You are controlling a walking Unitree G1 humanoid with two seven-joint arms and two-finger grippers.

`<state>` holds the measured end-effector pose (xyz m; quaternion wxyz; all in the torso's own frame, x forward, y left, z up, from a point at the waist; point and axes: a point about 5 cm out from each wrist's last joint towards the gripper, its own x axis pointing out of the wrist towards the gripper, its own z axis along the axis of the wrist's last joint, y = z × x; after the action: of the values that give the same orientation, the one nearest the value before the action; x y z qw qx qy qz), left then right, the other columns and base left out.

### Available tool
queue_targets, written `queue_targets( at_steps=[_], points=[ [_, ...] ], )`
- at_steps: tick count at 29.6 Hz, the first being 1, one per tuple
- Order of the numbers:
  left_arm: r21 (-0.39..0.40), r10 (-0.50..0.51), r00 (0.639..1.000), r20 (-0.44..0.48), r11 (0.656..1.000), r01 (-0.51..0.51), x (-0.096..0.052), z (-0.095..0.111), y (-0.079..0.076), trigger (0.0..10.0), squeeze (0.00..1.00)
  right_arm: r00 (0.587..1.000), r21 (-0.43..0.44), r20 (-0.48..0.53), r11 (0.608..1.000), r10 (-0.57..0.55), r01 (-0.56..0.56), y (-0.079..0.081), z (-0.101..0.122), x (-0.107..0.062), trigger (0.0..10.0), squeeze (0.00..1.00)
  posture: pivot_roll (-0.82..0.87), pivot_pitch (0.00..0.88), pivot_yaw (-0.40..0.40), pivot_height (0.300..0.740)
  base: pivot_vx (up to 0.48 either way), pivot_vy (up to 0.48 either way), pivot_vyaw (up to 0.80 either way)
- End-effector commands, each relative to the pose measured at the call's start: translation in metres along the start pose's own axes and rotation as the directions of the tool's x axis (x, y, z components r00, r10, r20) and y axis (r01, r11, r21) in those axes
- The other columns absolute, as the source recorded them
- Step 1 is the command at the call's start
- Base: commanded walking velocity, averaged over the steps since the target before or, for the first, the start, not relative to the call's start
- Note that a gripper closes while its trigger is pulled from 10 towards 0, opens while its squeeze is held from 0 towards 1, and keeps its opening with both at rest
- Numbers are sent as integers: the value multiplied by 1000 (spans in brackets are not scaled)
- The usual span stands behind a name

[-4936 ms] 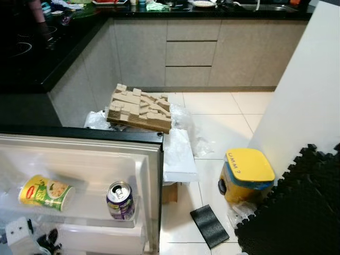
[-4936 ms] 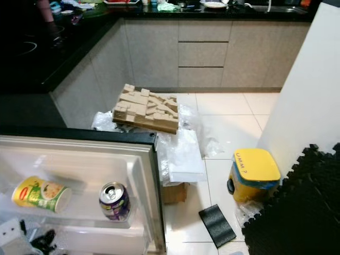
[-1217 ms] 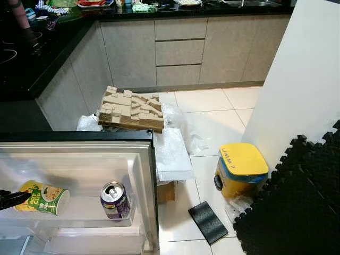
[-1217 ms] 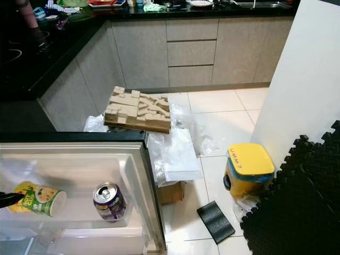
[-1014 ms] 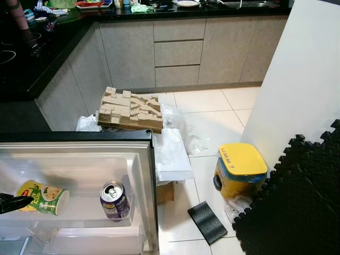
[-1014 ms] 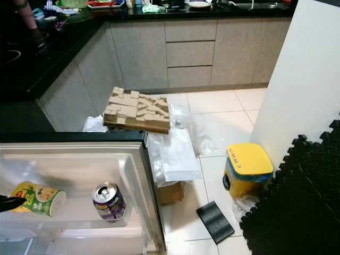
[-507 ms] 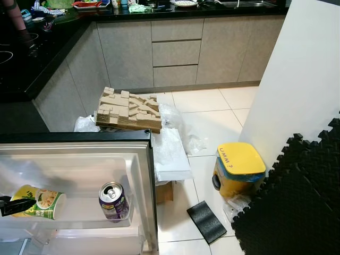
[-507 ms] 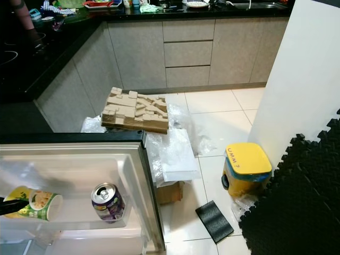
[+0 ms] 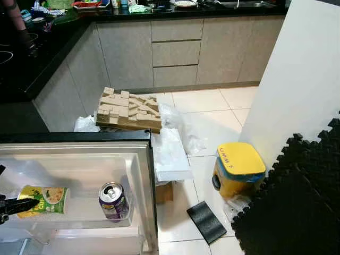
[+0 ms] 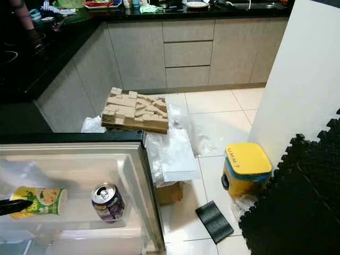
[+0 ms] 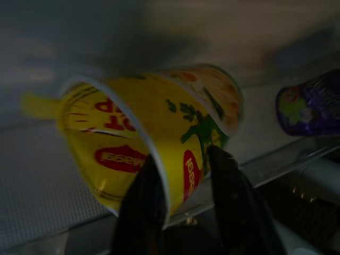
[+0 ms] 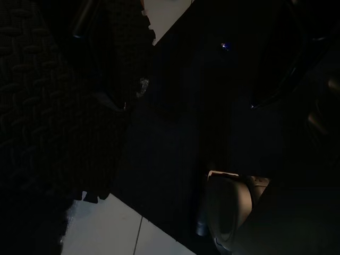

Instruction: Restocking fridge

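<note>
- L gripper (image 11: 183, 183) is at the lid end of the noodle cup (image 11: 154, 135): black fingers still apart, jaws not closed on it.
- Cup is yellow w/ green + red print, lying on its side, tipped, on the fridge door shelf (image 9: 79, 210); in the head view the gripper tip (image 9: 18, 204) comes in from the robot's L edge.
- Purple soda can (image 9: 113, 201) stands upright on same shelf, near the cup on the robot's R, not touching it.
- Fridge door (image 9: 85, 159) is open, white inside, dark top edge.
- Beyond the door: cardboard insert (image 9: 129, 110) sits on plastic wrap + a white box (image 9: 170, 156) on the tile floor.
- Yellow-lidded bin (image 9: 239, 167) further R, near a white wall panel (image 9: 297, 85); small dark pad (image 9: 207, 222) on floor in front of it.
- Black foam mat (image 9: 297, 202) at far R.
- R gripper: wrist view very dark, can't tell its fingers; arm idle above mat edge (image 12: 64, 106) + tile.
- Grey cabinets (image 9: 175, 53) + black counter at back; a pink bottle-like object on the counter, far L.
</note>
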<state>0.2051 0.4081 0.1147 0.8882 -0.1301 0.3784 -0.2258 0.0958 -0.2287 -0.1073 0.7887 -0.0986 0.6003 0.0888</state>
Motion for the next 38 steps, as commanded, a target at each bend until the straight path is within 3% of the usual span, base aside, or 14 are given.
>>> queue_targets(
  at_steps=[1, 9, 14, 15, 17, 18, 20, 22, 24, 26, 27, 29, 31, 38],
  points=[
    [37, 7, 1000, -28, 999, -6, 2, 3, -1, 0, 0, 1000, 0, -1, 1000, 2, -2, 1, -1, 0, 10000, 0, -72, 0, 20, 740, 0, 0, 0],
    [236, 67, 995, -76, 971, -48, -6, 32, -3, 0, 0, 1000, -4, -1, 1000, 0, -1, 0, 0, 0, 10000, 0, -69, 0, 18, 740, 0, 0, 0],
    [400, 114, 983, -147, 915, -46, -11, 56, -9, 431, 0, 1000, -5, 1, 1000, 0, 0, 0, 0, 0, 10000, 0, -69, 0, 20, 740, 0, 0, 0],
    [433, 136, 977, -165, 900, -52, -13, 59, -10, 1255, 0, 1000, -5, 0, 1000, 1, -1, 1, 0, 0, 10000, 0, -65, 0, 23, 740, 0, 0, 0],
    [451, 149, 973, -174, 891, -56, -14, 61, -10, 1294, 0, 1000, -6, 0, 1000, 1, -1, 1, 0, 0, 10000, 0, -65, 0, 23, 740, 0, 0, 0],
    [501, 202, 954, -220, 863, -67, -16, 62, -9, 2039, 0, 1000, -5, 0, 1000, 2, -2, 2, 0, 0, 10000, 0, -65, 0, 24, 740, 0, 0, 0],
    [517, 224, 945, -239, 853, -71, -17, 63, -9, 2118, 0, 1000, -4, 0, 1000, 3, -3, 2, 0, 0, 10000, 0, -65, 0, 24, 740, 0, 0, 0],
    [532, 242, 935, -258, 844, -72, -18, 62, -8, 3059, 0, 1000, -4, 0, 1000, 4, -4, 3, 0, 1, 10000, 0, -65, 0, 24, 740, 0, 0, 0],
    [569, 280, 913, -298, 820, -66, -20, 63, -8, 5804, 0, 1000, -3, 0, 1000, 5, -5, 3, 0, 1, 10000, 0, -68, 0, 28, 740, 0, 0, 0],
    [582, 294, 905, -307, 811, -65, -20, 64, -8, 6118, 0, 1000, -2, 0, 1000, 5, -5, 3, 0, 1, 10000, 0, -68, 0, 29, 740, 0, 0, 0],
    [601, 323, 891, -320, 796, -73, -19, 64, -7, 8902, 0, 1000, 0, 0, 1000, 4, -4, 3, -1, 1, 10000, 0, -69, 0, 30, 740, 0, 0, 0],
    [606, 333, 886, -323, 791, -77, -19, 64, -6, 8902, 0, 1000, 1, -1, 1000, 4, -4, 4, -1, 1, 10000, 0, -69, 0, 30, 740, 0, 0, 0],
    [611, 333, 877, -345, 790, -60, -17, 60, -5, 10000, 0, 1000, 2, -2, 1000, 4, -4, 4, -1, 1, 10000, 0, -71, 0, 30, 740, 0, 0, 0],
    [610, 300, 874, -382, 792, -6, -12, 58, -8, 10000, 0, 1000, 4, -4, 1000, 6, -6, 5, -2, 1, 10000, 0, -71, 0, 30, 740, 0, 0, 0]
  ],
)
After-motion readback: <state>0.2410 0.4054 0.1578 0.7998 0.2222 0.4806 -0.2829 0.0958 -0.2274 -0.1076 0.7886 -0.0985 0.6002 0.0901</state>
